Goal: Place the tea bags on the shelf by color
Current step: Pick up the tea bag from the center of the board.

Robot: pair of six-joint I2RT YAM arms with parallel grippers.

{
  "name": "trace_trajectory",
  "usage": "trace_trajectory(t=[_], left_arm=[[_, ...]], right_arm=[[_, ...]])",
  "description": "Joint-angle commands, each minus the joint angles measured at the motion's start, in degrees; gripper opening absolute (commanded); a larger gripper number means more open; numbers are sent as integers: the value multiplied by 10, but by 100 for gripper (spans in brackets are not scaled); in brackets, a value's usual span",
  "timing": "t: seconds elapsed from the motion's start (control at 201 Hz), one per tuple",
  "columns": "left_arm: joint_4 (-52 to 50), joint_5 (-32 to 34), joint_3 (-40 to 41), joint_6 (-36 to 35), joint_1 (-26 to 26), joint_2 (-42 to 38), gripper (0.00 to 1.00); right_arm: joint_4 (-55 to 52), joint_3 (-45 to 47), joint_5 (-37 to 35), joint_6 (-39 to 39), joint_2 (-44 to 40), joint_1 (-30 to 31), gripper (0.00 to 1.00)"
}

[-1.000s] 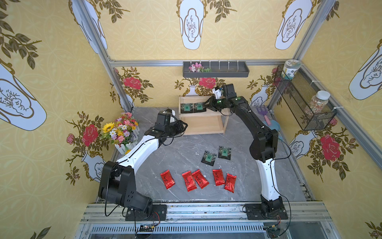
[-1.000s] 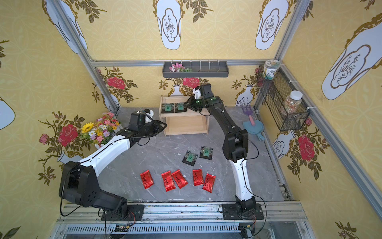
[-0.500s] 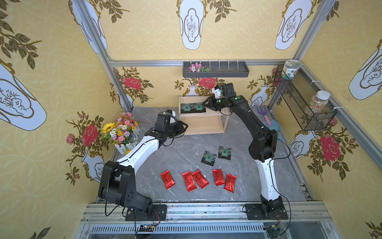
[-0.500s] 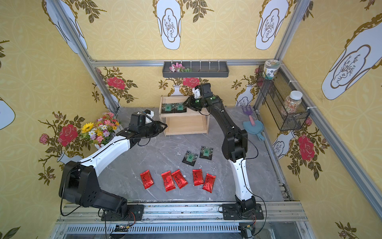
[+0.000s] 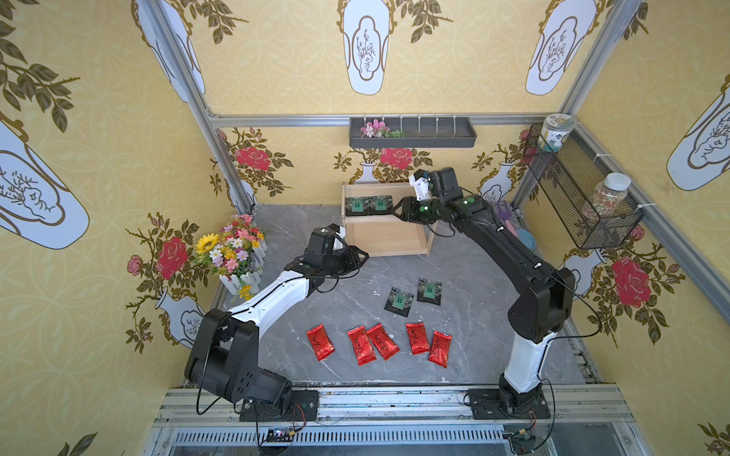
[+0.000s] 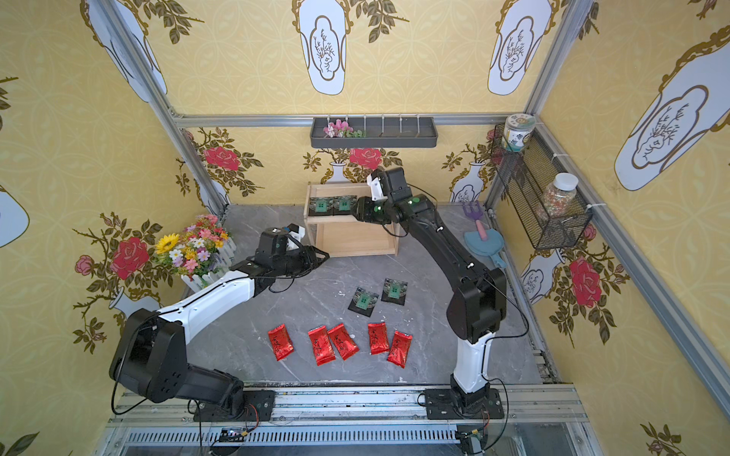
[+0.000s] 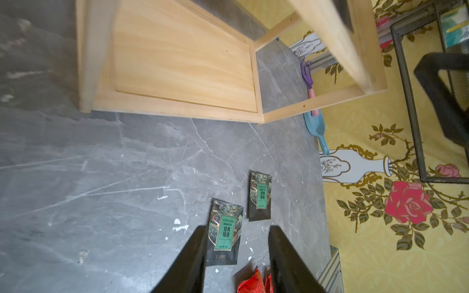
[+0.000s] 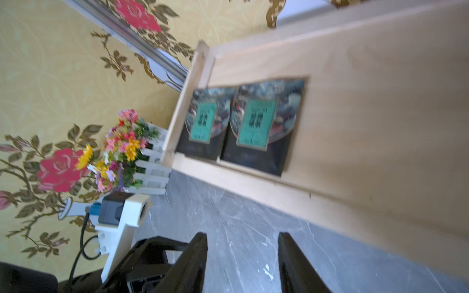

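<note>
The wooden shelf (image 5: pixel 387 239) stands at the back of the table. Two black tea bags (image 5: pixel 368 205) (image 8: pixel 262 126) lie side by side on its top tier. My right gripper (image 5: pixel 395 209) (image 8: pixel 242 236) hovers open and empty just right of them. Two more black tea bags (image 5: pixel 399 301) (image 5: pixel 429 291) lie mid-table, and several red ones (image 5: pixel 382 340) form a row nearer the front. My left gripper (image 5: pixel 365 256) (image 7: pixel 236 228) hangs open and empty in front of the shelf's left end, pointing toward the black tea bag (image 7: pixel 224 232) on the table.
A flower pot (image 5: pixel 233 252) stands at the left wall beside my left arm. A blue scoop and purple rake (image 6: pixel 484 241) lie right of the shelf. A dark wall tray (image 5: pixel 412 132) hangs behind, and a wire basket (image 5: pixel 580 193) with jars on the right wall.
My right gripper's jaws have widened and it has drawn back a little from the black tea bags on the top tier. The left arm has moved a little lower and toward the front right.
</note>
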State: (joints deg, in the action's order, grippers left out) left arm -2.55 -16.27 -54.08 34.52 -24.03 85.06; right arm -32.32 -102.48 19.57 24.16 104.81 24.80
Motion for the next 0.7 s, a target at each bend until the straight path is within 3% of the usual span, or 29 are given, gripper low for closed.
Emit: trace_trajectory(t=[0.0,0.169,0.329,0.508,0.692], left_arm=[[35,-10,14,-4,-16,19,46],[56,-9,18,-15,-62,55,47],[56,-11,-2,-28,-84,112,47],[68,-21,-13,-31,-92,161,47],[76,-38,-16,-35,-95,202,45]], right_arm=[[75,124,-54,-17,-70,20,50],[121,302,-78,-5,-143,47,50],[156,414,-61,27,-159,53,49],[238,499,15,83,-138,51,45],[298,539,45,105,-99,43,40]])
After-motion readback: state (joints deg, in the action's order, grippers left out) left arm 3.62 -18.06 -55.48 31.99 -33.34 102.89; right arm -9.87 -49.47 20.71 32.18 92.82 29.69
